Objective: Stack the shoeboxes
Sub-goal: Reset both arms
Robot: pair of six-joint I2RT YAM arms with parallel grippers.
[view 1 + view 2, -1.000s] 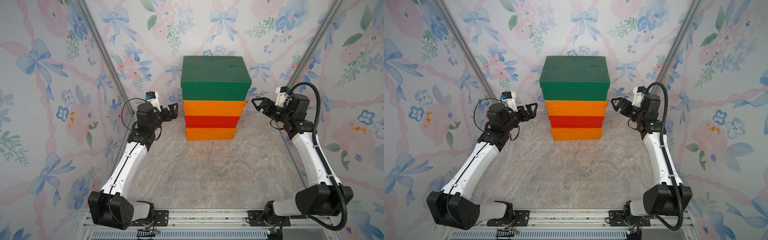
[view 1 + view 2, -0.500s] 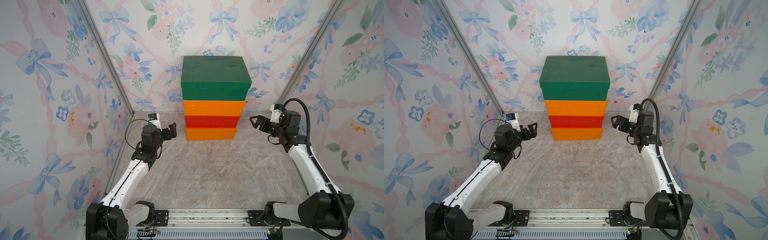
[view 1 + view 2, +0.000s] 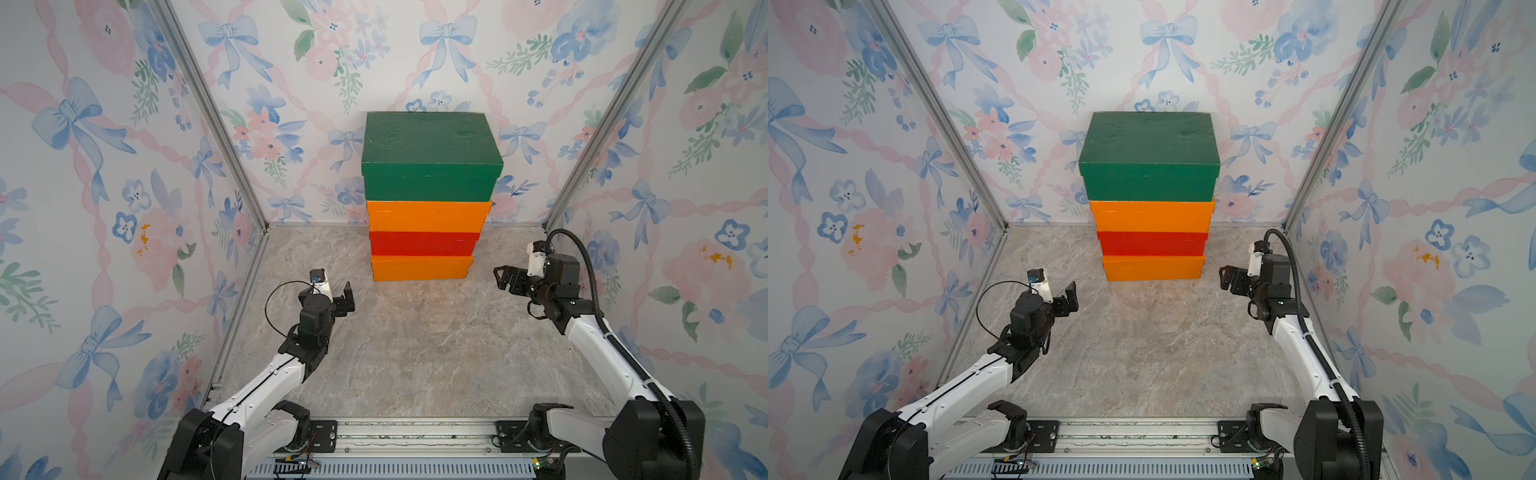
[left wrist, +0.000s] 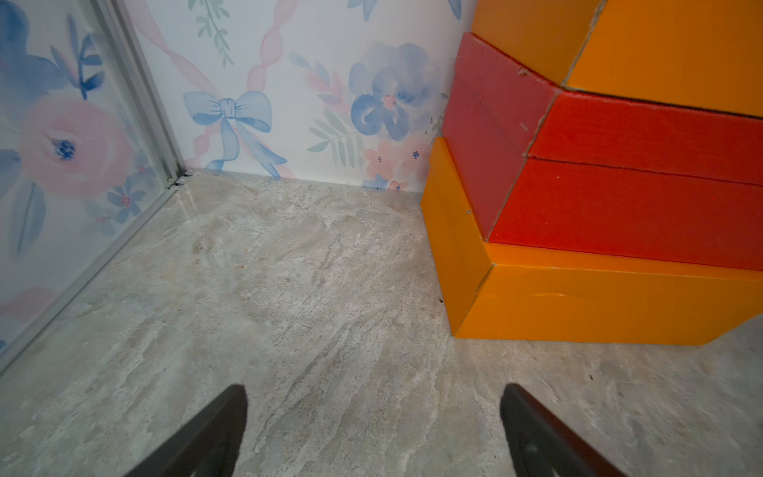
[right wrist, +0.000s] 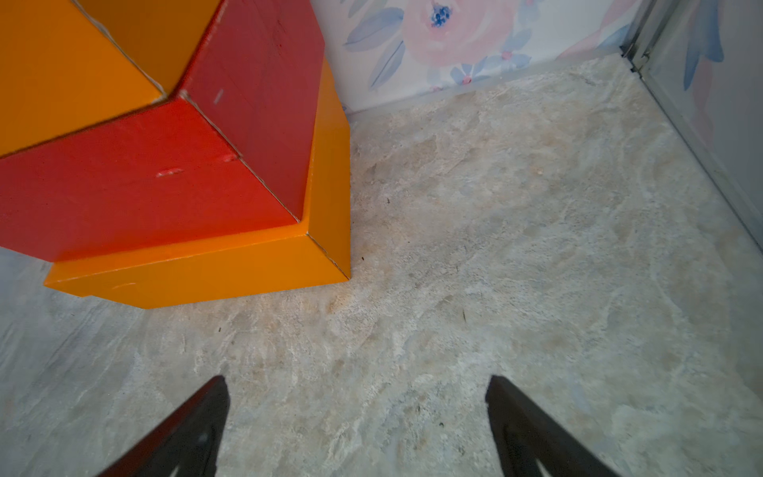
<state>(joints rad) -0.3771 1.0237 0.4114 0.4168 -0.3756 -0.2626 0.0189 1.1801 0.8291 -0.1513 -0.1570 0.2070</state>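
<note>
Top views, change: Since a second ago both your arms have dropped and drawn back from the stack. They were flanking it at the height of the second box down. They now sit low over the grey marbled tabletop (image 3: 415, 345). The stack has not shifted.
Top views, stack: Four painted, lidded, rectangular cardboard shoeboxes stand in one pile at the back middle, close to the floral wallpapered back wall (image 3: 291, 124). From the top they are the dark green shoebox (image 3: 430, 141), the upper orange shoebox (image 3: 428, 216), the red shoebox (image 3: 424, 243) and the lower orange shoebox (image 3: 422, 268), which rests on the tabletop.
Top views, axis: Each box lies flat with a long side facing you, its long axis running left to right along the back wall.
Top views, left gripper: Your left gripper (image 3: 343, 295) is in front of the pile and off its left corner, apart from it. Its jaws are spread and hold nothing.
Top views, right gripper: Your right gripper (image 3: 502, 277) is off the pile's right side near the bottom box, apart from it. Its jaws are also spread and empty.
Left wrist: Two dark fingers (image 4: 214, 433) stand wide apart over bare tabletop. The pile's near left corner lies ahead of them, untouched, and the red box (image 4: 619, 206) sits slightly in from the bottom box's edge.
Right wrist: The fingers (image 5: 532, 433) are wide apart over bare tabletop, with the pile's near right corner ahead of them and clear of them.
</note>
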